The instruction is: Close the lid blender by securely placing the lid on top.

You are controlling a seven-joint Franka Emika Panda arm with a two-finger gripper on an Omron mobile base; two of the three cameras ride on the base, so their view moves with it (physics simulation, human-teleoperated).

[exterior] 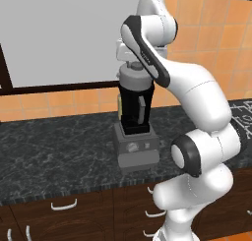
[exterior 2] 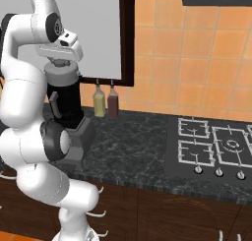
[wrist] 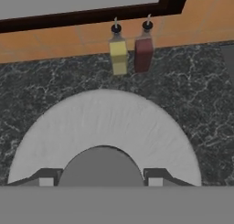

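One small round light-grey lid (wrist: 107,127) with a raised central knob sits level on top of the tall black tapered blender jar (exterior: 136,103), directly under the robot's hand. In the hand view the two dark finger tips of the gripper (wrist: 103,176) stand either side of the knob, close against it; judged closed on the knob, though contact itself is not clearly resolved.

Handling, as a judgement: the lid looks light, rigid and smooth, likely plastic. The knob is the natural place to take hold; its rounded sides could slip under a weak pinch. The rim appears as wide as the jar mouth, so little sideways error is tolerable when seating it.

Orientation: the lid lies flat, knob pointing straight up; its axis is vertical and in line with the jar's long axis, which also stands upright on the boxy grey base (exterior: 137,149).

The blender stands on a dark speckled stone counter (exterior: 54,146). Beyond it, against the orange-tiled wall, stand a yellow bottle (wrist: 118,54) and a dark red bottle (wrist: 143,51). A gas hob (exterior 2: 216,146) lies well apart to the right.
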